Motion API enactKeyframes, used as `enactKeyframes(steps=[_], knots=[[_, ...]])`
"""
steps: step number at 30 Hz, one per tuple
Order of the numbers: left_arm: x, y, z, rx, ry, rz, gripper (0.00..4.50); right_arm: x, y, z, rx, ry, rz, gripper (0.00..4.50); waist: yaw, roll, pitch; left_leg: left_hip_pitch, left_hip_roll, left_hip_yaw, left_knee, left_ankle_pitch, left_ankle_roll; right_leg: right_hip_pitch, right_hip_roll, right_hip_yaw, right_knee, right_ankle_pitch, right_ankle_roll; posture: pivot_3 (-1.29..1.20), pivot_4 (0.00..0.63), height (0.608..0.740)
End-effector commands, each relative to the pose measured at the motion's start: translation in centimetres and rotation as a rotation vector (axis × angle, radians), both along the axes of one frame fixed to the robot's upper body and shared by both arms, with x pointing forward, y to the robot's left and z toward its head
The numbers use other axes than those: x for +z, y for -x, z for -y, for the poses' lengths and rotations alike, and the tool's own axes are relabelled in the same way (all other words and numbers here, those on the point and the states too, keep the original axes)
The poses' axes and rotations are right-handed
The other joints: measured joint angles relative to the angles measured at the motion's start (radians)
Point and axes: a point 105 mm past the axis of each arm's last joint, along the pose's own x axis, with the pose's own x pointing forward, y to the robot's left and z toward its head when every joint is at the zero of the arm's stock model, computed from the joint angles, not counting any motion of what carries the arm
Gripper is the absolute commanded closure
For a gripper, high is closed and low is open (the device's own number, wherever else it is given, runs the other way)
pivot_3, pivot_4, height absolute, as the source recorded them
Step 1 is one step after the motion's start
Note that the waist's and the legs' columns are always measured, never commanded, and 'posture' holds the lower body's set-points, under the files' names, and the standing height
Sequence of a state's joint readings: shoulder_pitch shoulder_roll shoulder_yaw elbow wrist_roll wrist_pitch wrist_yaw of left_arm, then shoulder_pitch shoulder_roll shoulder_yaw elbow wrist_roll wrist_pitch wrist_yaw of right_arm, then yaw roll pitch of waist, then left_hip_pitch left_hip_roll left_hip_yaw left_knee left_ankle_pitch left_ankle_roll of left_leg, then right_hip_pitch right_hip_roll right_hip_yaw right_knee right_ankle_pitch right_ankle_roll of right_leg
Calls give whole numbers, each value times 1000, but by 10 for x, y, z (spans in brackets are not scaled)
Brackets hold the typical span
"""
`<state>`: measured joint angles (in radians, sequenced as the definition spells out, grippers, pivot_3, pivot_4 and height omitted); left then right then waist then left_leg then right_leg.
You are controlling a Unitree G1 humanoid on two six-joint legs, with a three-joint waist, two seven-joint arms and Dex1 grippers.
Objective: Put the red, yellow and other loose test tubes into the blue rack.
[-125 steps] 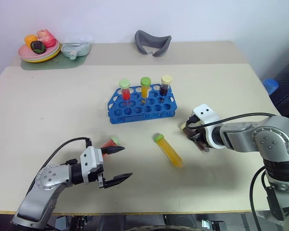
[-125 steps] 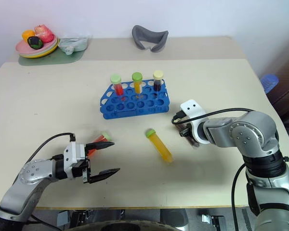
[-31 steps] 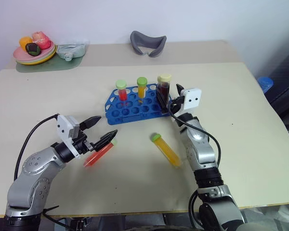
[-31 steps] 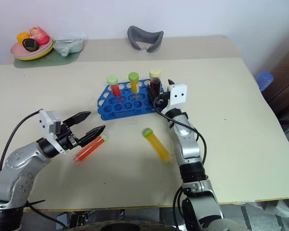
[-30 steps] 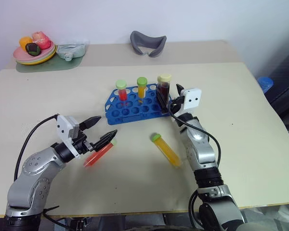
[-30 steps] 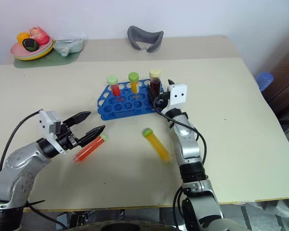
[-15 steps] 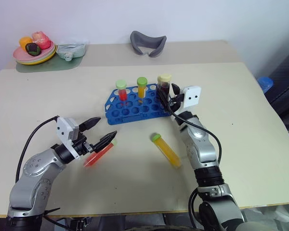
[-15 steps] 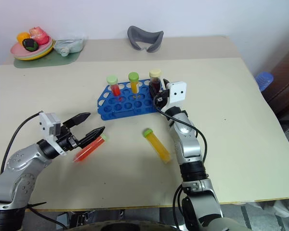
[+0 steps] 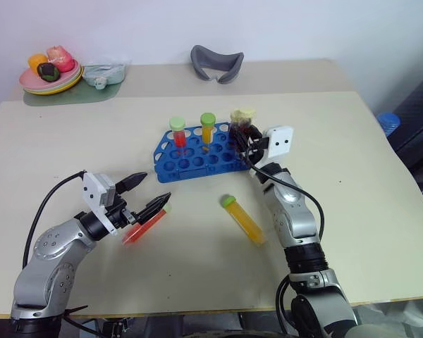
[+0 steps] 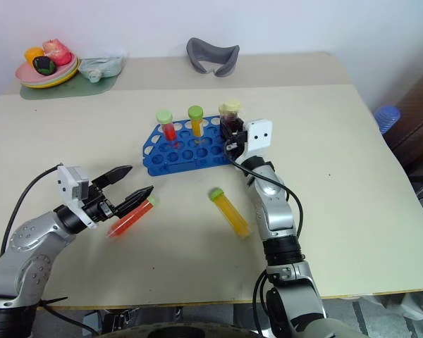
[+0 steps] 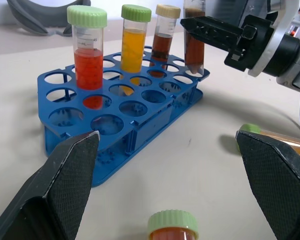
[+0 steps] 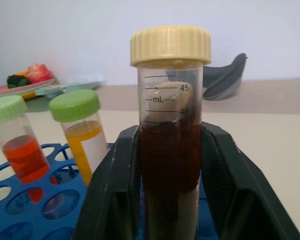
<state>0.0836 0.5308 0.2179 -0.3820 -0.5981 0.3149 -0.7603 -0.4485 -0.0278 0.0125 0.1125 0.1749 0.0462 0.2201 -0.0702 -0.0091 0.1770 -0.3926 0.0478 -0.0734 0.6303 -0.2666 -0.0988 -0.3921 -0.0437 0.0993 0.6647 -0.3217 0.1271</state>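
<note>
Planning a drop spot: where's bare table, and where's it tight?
Free: right of the right gripper, and between the blue rack and the grey piece. Crowded: in front of the rack, where the yellow tube and red tube lie.

The beige tabletop (image 9: 352,162) carries a few bystanders, all at its far edge, well beyond both pincers. A grey curved, U-shaped object (image 9: 217,63) lies beyond the right pincer (image 9: 245,134) and a little to its left, open side facing toward it. Far off to the left, well past the left pincer (image 9: 149,193), a stack of plates (image 9: 51,79) holds an orange fruit (image 9: 39,60), a dark round one (image 9: 48,70) and a pink one (image 9: 63,55). The plates sit on a green mat (image 9: 70,97), alongside a crumpled pale packet (image 9: 106,72). To the right of the right pincer, off the tabletop's edge, a blue round object (image 9: 390,121) shows.
</note>
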Motion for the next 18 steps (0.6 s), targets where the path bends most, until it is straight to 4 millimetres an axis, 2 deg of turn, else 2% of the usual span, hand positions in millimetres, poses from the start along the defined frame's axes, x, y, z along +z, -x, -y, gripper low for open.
enactKeyframes(steps=[1,10,18], knots=[[5,1,-2,5,-4,33,0,19,3,-1,-1,-10,69,2598,-1,0,0,0,0,0,0,0,0,0,0,0,0,0,0,0,150,740],[6,0,-1,4,-6,36,0,23,8,-4,7,-6,125,2598,0,0,0,0,0,0,0,0,0,0,0,0,0,0,0,0,150,740],[9,1,-1,1,-14,39,0,10,9,-6,-8,-13,146,2598,-1,0,0,0,0,0,0,0,0,0,0,0,0,0,0,0,150,740]])
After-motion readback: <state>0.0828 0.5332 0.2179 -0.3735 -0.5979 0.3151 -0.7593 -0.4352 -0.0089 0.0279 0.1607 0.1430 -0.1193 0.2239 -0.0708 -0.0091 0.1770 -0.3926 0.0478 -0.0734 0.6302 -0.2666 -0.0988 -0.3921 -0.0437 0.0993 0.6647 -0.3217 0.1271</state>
